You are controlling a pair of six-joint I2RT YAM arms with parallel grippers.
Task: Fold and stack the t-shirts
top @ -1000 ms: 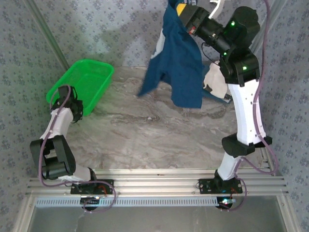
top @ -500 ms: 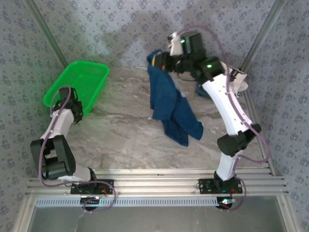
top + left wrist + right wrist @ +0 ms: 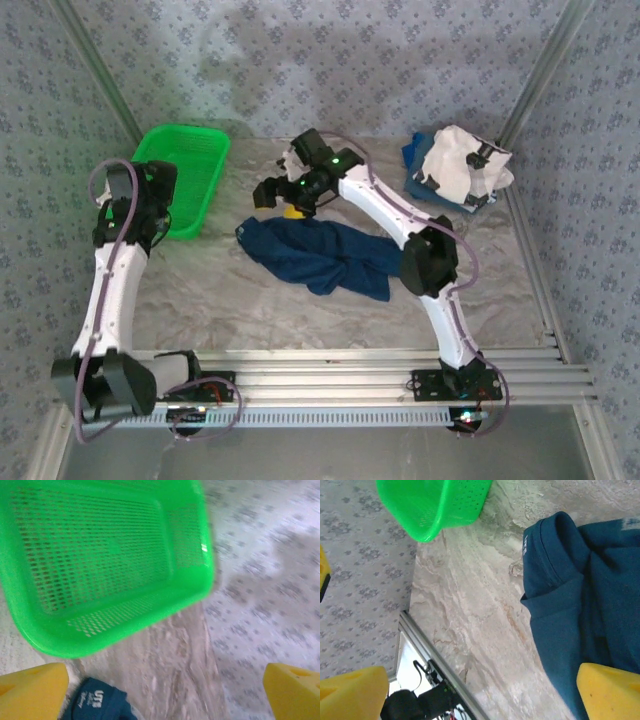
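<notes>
From above, the blue t-shirt point(image 3: 318, 257) lies crumpled in the middle of the table point(image 3: 250, 305). The right gripper point(image 3: 282, 200) hovers just past the shirt's far edge, and the left gripper point(image 3: 158, 190) is beside the green basket point(image 3: 190, 160). A pile of white and blue shirts point(image 3: 455, 168) sits in the far right corner. The left wrist view shows yellow fingers point(image 3: 32, 690) spread wide on nothing, with the basket close ahead (a careless reach could shove it). The right wrist view likewise shows wide, empty jaws over the t-shirt. Bunched as it lies, a pinch may catch several layers, and the shirt then won't spread flat.
</notes>
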